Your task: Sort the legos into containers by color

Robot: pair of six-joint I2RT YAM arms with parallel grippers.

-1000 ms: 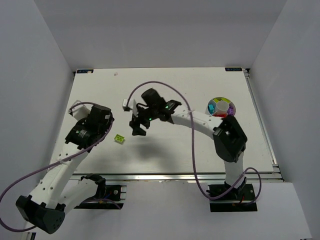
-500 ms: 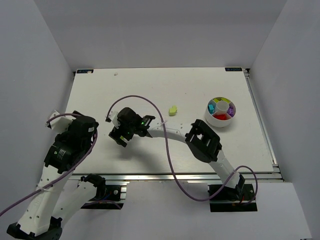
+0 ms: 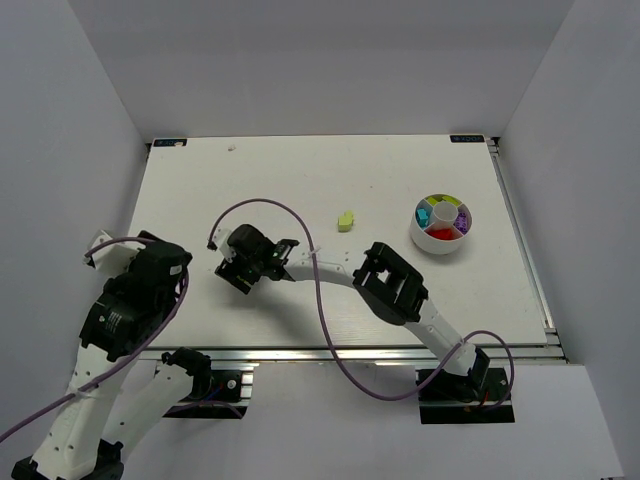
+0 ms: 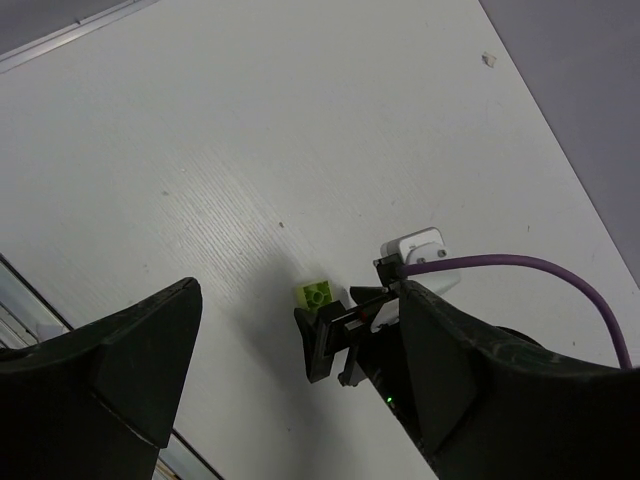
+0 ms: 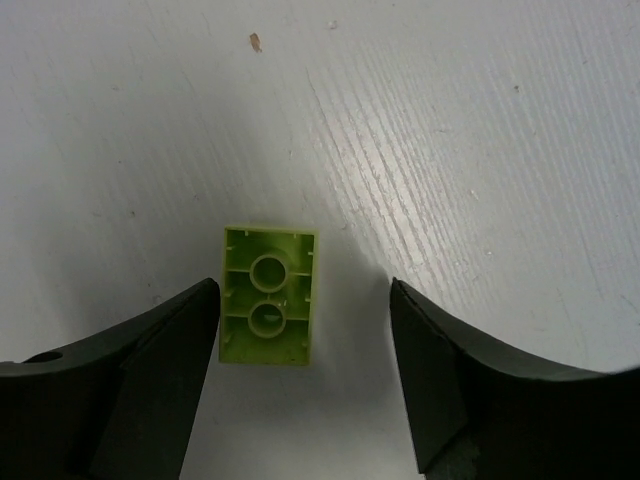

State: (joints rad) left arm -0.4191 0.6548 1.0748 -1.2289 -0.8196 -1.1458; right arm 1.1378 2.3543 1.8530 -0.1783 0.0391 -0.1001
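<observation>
— Where does the lime brick point(image 5: 268, 294) sit against the right gripper point(image 5: 300, 288)?

— Between its two fingers, which stand wide apart and grip nothing. In the right wrist view the brick lies flat on the white table point(image 5: 480, 130), well left of the middle of the gap. Its left edge is right up against the left-hand finger point(image 5: 150, 380); I cannot tell if they touch. A clear strip of table separates it from the right-hand finger point(image 5: 450, 380).

— Which way does it point?

— Hollow side up, with two round tubes showing in a row. Its long axis runs from the top to the bottom of that frame, leaning very slightly, so its short side spans the gap.

— And from overhead?

— The right gripper's body covers it there, at the lower left of the tabletop. The left wrist view shows it as a small lime patch at the tip of that gripper, just below the middle of the frame.

— The left gripper point(image 4: 300, 300)?

— Its fingers are spread too, with nothing between them, and it hangs well above the table.

— Anything else?

— A second lime brick point(image 3: 346, 220) lies near the middle of the overhead frame. The divided bowl point(image 3: 428, 237), with coloured pieces in its wedges, stands at the right.
</observation>
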